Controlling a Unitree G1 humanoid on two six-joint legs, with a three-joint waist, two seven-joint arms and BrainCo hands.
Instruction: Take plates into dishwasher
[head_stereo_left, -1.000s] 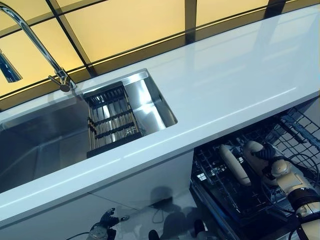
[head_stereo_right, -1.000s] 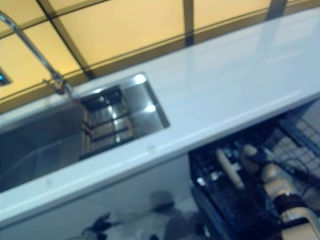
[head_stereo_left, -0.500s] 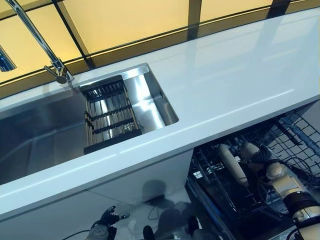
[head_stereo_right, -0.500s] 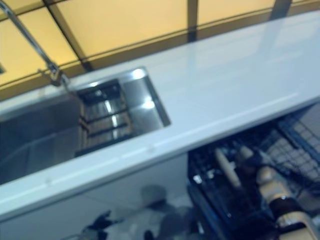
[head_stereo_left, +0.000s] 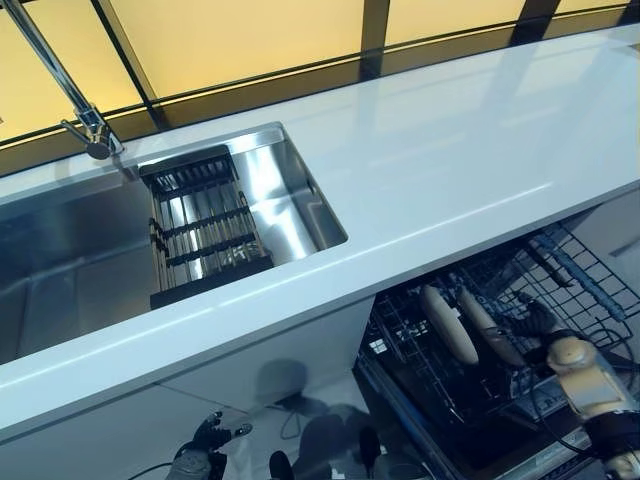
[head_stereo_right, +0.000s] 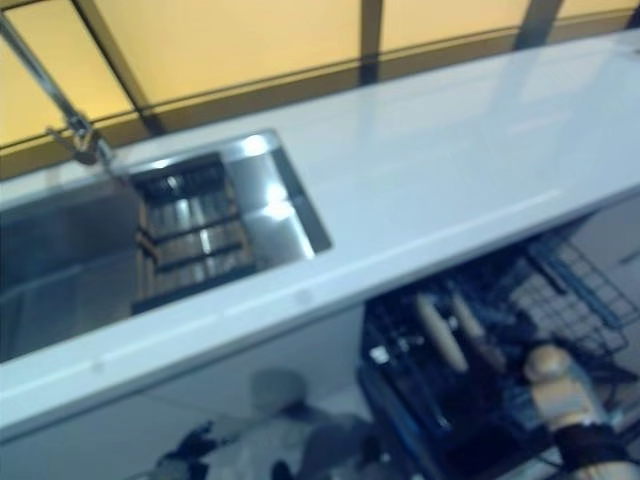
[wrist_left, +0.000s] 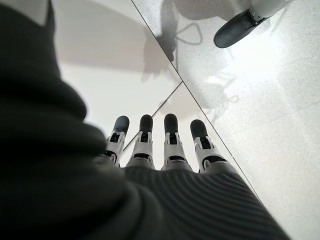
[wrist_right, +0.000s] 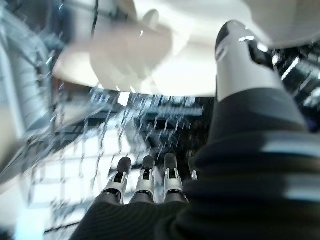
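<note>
Two white plates stand on edge side by side in the open dishwasher's lower rack (head_stereo_left: 585, 275): one plate (head_stereo_left: 447, 325) to the left, the other plate (head_stereo_left: 488, 328) right of it. My right hand (head_stereo_left: 538, 322) hovers just right of the second plate, apart from it. In the right wrist view its fingers (wrist_right: 145, 181) are straight and the thumb sticks out, with the white plates (wrist_right: 150, 55) past them and nothing in the hand. Low by the floor hangs my left hand (head_stereo_left: 207, 440), fingers (wrist_left: 170, 142) straight and holding nothing.
A white countertop (head_stereo_left: 450, 150) runs above the dishwasher. A steel sink (head_stereo_left: 290, 190) is set into it at the left, with a dark slatted rack (head_stereo_left: 205, 235) inside and a tall faucet (head_stereo_left: 60, 80) behind. White cabinet fronts stand below the counter.
The camera has shifted. My right hand held the second plate above the rack; that plate now stands beside the first, and the hand has drawn back to the right.
</note>
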